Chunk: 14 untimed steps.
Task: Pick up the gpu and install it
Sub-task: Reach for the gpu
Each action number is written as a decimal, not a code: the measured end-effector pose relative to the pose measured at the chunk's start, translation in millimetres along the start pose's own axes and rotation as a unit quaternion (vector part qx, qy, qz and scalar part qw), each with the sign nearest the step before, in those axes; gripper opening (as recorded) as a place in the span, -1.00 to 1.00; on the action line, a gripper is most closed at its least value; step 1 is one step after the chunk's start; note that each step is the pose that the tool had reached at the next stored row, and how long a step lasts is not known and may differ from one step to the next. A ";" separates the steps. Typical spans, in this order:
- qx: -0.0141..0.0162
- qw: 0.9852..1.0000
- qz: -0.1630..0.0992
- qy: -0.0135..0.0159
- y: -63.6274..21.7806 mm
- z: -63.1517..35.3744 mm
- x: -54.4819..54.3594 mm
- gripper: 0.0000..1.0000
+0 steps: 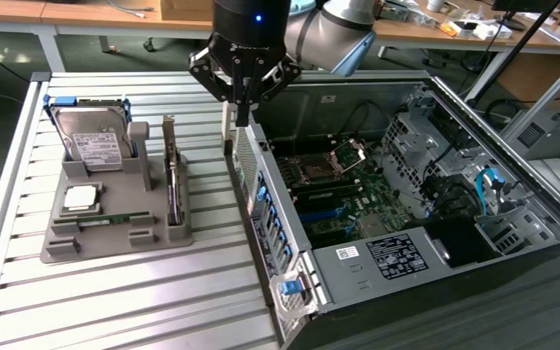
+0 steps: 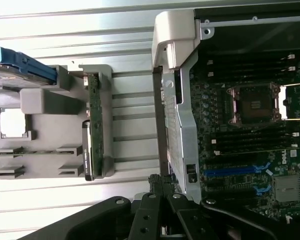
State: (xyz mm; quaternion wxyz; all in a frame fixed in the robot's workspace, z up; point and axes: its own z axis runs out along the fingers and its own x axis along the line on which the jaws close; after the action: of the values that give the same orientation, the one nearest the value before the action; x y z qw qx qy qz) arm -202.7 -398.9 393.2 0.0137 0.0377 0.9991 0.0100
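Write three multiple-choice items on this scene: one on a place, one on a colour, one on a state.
1. Of the hand, the computer case and the gray holder, the gpu stands in: A the holder; B the case; C the hand.
2. The hard drive's frame is: A red; B blue; C yellow.
3. The hand is: A open; B shut and empty; C shut on the gpu.
Key: 1 A, the card stands on edge in the holder's slot. 2 B, blue shows along the drive's top edge. 3 B, the fingers meet with nothing between them.
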 end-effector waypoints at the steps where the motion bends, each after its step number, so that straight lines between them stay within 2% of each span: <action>1: 0.000 1.000 0.000 0.000 0.0 0.0 0.3 -0.79; 14: 0.000 1.000 0.000 0.000 -0.3 -0.1 3.7 -0.79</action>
State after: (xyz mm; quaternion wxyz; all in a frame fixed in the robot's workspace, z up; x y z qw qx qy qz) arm -206.4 -398.9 393.2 0.0137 0.0377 0.9991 0.0100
